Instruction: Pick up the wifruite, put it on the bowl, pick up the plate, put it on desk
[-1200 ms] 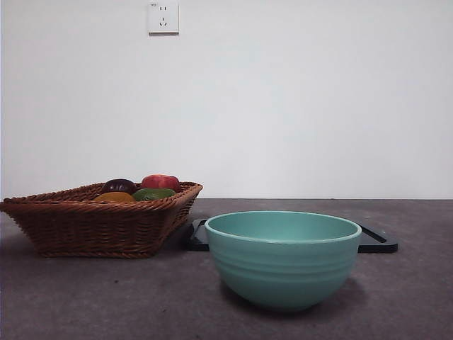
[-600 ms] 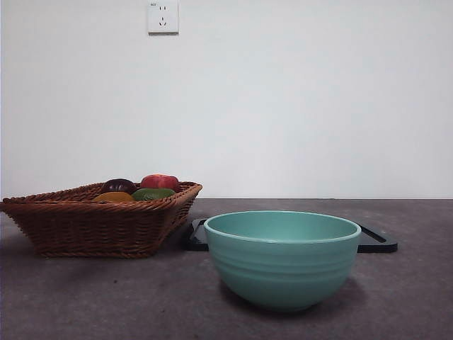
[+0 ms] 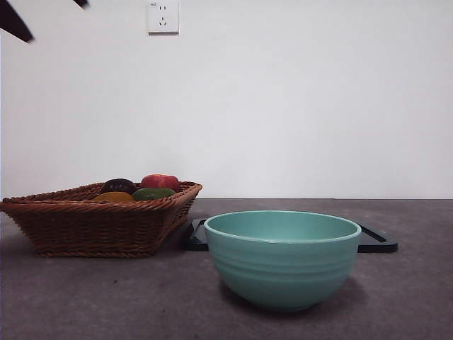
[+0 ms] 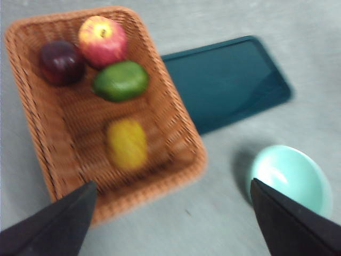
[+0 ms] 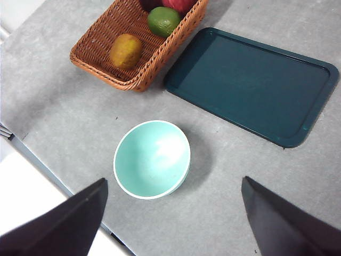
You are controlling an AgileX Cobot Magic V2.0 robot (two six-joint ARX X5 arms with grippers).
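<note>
The orange-yellow wifruite [image 4: 127,143] is seen lying on the floor of a brown wicker basket [image 4: 181,136], apart from the three other fruits grouped toward one end: a green fruit [image 4: 121,80], a red apple [image 4: 103,40] and a dark purple fruit [image 4: 61,62]. The left claw [image 4: 170,224] is held high above the basket, its two black jaws spread wide apart with nothing between them; the basket and the wifruite are framed between the jaws. In the front view only two black jaw tips are shown at the top corner above the basket.

The teal-green bowl [image 5: 152,159] is placed upright on the grey table [image 5: 224,181], empty, near the basket but not touching it. A dark teal rectangular tray [image 5: 250,85] is laid flat on the table just beside the basket's long side, and nothing is carried on it.

The right claw [image 5: 173,224] is held well above the table, over the bowl, with its jaws likewise spread wide and nothing gripped.

A white wall socket [image 3: 163,17] is mounted on the pale wall behind the table.
</note>
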